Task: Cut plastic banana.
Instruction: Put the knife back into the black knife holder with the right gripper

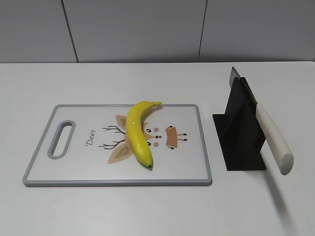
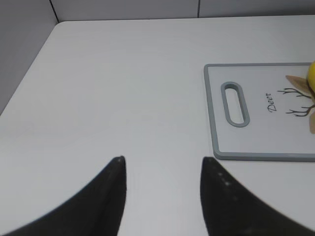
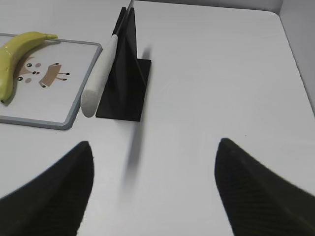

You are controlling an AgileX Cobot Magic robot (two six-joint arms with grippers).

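The plastic banana (image 1: 138, 132) is whole, glossy yellow and curved, and lies on a white cutting board (image 1: 74, 167) with a grey rim and a deer drawing. It also shows in the right wrist view (image 3: 17, 54), and its edge shows in the left wrist view (image 2: 311, 73). A knife with a white handle (image 1: 274, 137) rests in a black stand (image 1: 241, 132) right of the board, handle toward the front. My left gripper (image 2: 162, 160) is open and empty over bare table left of the board. My right gripper (image 3: 155, 145) is open and empty, in front of the stand. Neither gripper shows in the exterior view.
The board (image 2: 256, 147) has a slot handle (image 2: 235, 103) at its left end. The knife handle (image 3: 98, 78) and stand (image 3: 125, 73) sit beside the board's right edge. A grey wall runs behind the white table, and table edges show at the far left and far right.
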